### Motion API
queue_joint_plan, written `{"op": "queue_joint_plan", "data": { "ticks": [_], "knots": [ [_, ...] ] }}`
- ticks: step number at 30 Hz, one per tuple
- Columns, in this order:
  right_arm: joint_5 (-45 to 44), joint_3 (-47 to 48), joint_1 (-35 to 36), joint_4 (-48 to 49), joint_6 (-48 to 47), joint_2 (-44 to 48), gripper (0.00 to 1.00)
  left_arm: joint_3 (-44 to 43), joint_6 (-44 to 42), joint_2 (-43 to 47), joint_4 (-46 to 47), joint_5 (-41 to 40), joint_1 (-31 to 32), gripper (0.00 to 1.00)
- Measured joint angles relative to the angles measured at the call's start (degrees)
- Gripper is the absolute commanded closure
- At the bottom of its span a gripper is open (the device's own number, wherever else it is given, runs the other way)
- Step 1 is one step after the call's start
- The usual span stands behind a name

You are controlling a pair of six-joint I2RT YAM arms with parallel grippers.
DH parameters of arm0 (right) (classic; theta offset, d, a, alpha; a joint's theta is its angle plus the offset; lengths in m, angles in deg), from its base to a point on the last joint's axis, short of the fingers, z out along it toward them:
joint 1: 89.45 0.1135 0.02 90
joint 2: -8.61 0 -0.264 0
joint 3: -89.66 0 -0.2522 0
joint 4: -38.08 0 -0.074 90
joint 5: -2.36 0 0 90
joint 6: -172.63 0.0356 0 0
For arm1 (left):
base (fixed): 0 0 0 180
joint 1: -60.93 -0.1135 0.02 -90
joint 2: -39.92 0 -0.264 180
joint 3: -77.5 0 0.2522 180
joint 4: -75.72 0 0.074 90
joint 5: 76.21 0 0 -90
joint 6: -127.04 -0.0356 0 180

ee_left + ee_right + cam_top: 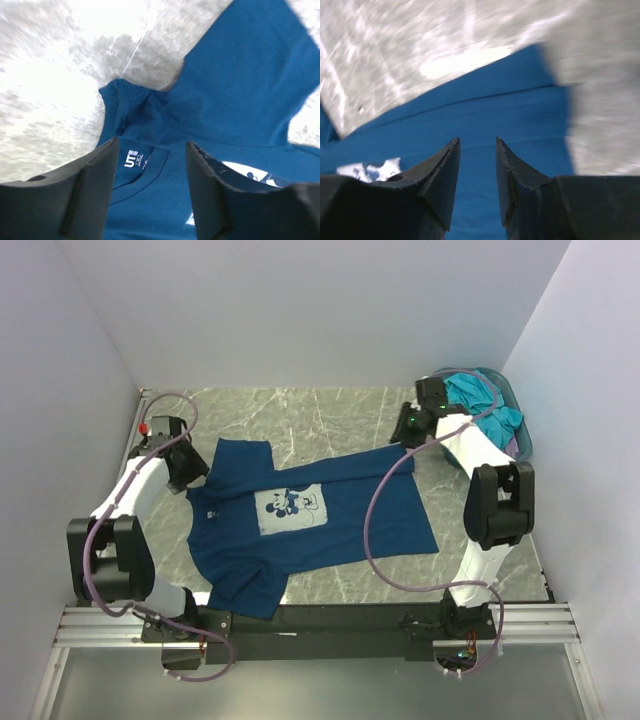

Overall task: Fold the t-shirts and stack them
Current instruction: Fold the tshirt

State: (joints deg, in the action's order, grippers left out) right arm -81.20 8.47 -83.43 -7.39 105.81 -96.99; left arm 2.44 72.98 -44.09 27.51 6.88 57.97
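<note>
A dark navy t-shirt with a white chest print lies spread on the table, collar to the left, hem to the right. My left gripper hovers open over the collar and neck label, holding nothing. My right gripper is open over the far hem corner, holding nothing. A turquoise t-shirt lies crumpled in the basket at the back right. The pale lilac t-shirt is mostly hidden under it.
A teal plastic basket stands at the back right corner beside the right arm. Walls close in the table on the left, back and right. A metal rail runs along the near edge.
</note>
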Motion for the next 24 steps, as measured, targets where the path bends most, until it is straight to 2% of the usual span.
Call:
{"op": "queue_joint_plan", "data": {
  "ticks": [4, 9, 16, 20, 24],
  "knots": [
    [2.45, 0.07, 3.67, 1.05, 0.66, -1.97, 0.62, 2.27, 2.27, -3.15, 2.14, 1.49, -0.94, 0.48],
    [3.91, 0.59, 3.74, 2.45, 1.99, -8.0, 0.63, 2.23, 3.93, -9.79, 4.85, 3.5, -2.54, 0.53],
    [4.63, 5.33, 1.9, 2.45, 4.07, -16.5, 0.62, -4.15, 4.24, -19.08, 5.09, 5.22, -3.17, 0.6],
    [5.55, 8.33, -0.81, 3.1, 5.73, -19.06, 0.62, -8.83, 4.28, -23.06, 5.42, 6.08, -3.23, 0.59],
    [6.88, 13.16, -3.26, 2.56, 6.56, -22.1, 0.61, -12.13, 4.22, -25.4, 5.51, 7.13, -3.23, 0.5]
  ]
}}
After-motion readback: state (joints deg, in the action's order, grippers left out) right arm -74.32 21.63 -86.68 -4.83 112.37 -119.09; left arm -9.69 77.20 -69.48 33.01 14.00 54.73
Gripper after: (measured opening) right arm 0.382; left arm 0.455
